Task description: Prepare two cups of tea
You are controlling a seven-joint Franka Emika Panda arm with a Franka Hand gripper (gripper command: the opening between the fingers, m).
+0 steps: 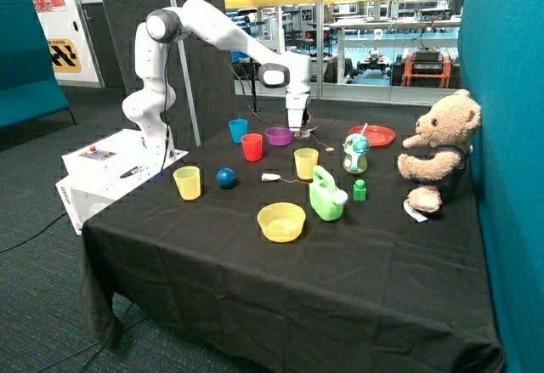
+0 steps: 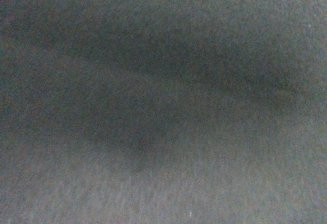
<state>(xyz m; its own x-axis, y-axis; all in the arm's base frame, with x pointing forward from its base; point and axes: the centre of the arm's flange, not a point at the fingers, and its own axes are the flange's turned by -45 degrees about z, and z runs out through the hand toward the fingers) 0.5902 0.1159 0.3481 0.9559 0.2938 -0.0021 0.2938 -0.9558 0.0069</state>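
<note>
The light blue cup [image 1: 238, 130] and the red cup [image 1: 252, 147] stand upright, side by side, at the back of the black table. A small pale tea bag [image 1: 271, 177] with a thin string lies on the cloth in front of the red cup. My gripper [image 1: 302, 130] is low over the table at the back, just beside the purple bowl [image 1: 279, 136], apart from both cups. The wrist view shows only dark cloth very close up, with no cup or tea bag in it.
Two translucent yellow cups [image 1: 188, 182] [image 1: 306, 163], a blue ball [image 1: 225, 178], a yellow bowl [image 1: 281, 222], a green toy teapot [image 1: 325, 196], a green block [image 1: 359, 189], a toy bottle [image 1: 355, 154], a red plate [image 1: 372, 135] and a teddy bear [image 1: 438, 148] are on the table.
</note>
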